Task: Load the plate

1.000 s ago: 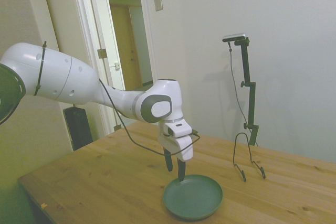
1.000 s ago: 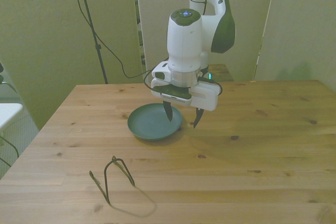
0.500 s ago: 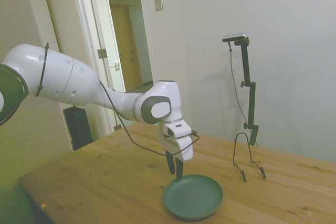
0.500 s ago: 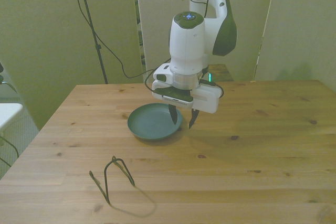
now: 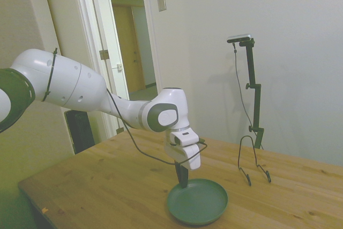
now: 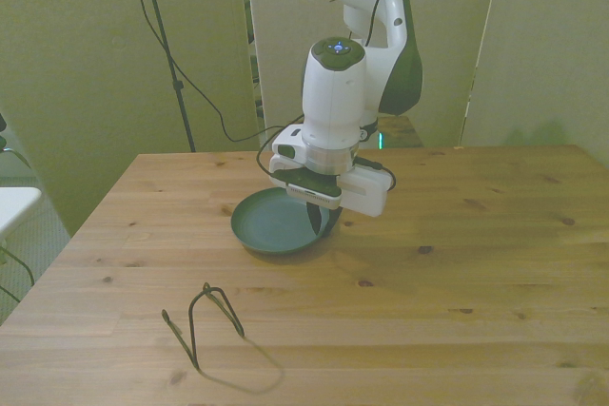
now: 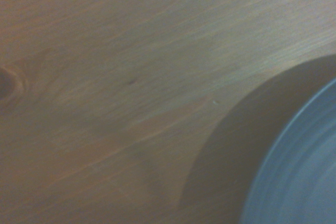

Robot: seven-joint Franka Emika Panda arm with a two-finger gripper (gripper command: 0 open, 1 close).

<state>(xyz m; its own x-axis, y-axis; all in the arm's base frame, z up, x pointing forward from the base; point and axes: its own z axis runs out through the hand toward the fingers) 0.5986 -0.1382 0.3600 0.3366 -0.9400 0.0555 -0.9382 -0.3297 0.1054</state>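
Front view: claw (image 6: pixel 323 219) pinches the plate (image 6: pixel 276 226) rim (fingers together).

Lab-type room — bare walls, robot arm (image 5: pixel 80 87) on wooden table (image 6: pixel 476 263), open doorway (image 5: pixel 131 41).

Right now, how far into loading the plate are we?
Early. Done: pincer is down at the plate's rim, fingers together on it. In hand: securing that grip; the plate seems to sit on the table. Left: lift and carry it to the wire rack.
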